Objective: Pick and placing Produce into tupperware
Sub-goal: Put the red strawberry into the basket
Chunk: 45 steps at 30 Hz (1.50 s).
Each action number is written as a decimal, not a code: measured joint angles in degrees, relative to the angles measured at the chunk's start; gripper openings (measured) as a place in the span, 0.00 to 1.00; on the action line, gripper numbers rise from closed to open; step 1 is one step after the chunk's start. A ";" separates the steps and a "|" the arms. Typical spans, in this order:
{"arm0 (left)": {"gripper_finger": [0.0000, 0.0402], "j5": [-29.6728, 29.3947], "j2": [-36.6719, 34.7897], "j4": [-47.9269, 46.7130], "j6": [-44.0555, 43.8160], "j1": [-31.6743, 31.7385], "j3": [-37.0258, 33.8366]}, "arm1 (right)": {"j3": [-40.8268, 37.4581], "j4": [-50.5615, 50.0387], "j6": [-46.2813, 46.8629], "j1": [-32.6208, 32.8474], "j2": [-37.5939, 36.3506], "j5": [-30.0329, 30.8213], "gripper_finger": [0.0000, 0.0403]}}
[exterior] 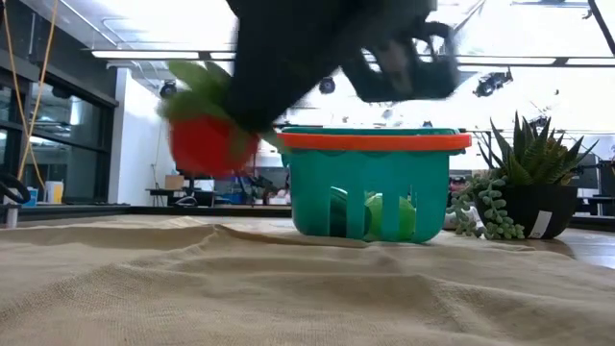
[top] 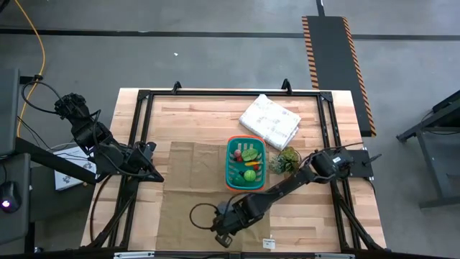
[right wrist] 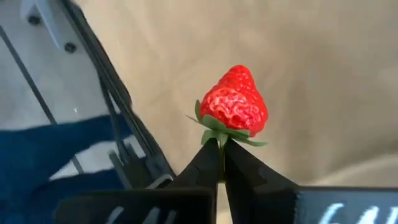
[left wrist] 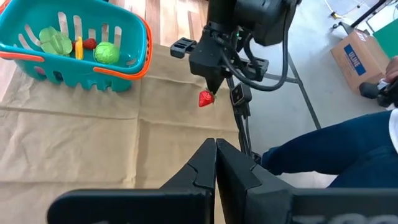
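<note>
The tupperware, a teal basket (top: 246,163) with an orange rim, stands on the burlap mat (top: 194,194) and holds green, yellow and red produce (left wrist: 106,52). My right gripper (right wrist: 221,149) is out over the mat near the table's front edge, on the near side of the basket, shut on a red strawberry (right wrist: 235,102). The strawberry also shows in the left wrist view (left wrist: 206,98) and the low view (exterior: 207,144). My left gripper (left wrist: 216,149) waits shut and empty above the table's left side. My right gripper pinches the strawberry's green leafy cap (right wrist: 219,132) between its two fingertips. The fingers come from above, slanting down. The berry hangs below them with its red tip pointing away from the fingers, lifted clear of the mat.
A spiky potted plant (top: 286,160) stands just right of the basket. A white rumpled cloth bundle (top: 269,120) lies at the far side. A black frame (top: 144,129) runs round the work area. A person in blue trousers (left wrist: 336,149) is past the near edge.
</note>
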 joint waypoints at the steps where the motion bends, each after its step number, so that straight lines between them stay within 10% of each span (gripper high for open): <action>1: 0.00 0.00 0.01 0.00 0.30 0.02 0.00 | 0.68 -0.49 -0.13 -0.19 -0.04 0.61 0.00; 29: 0.00 0.02 0.01 -0.25 4.51 0.01 0.00 | 20.49 -18.23 1.83 -4.24 -0.45 27.73 0.00; 45: 0.00 0.02 0.14 -0.24 5.06 0.00 0.00 | 19.75 -35.70 7.95 -4.32 -6.71 30.90 0.00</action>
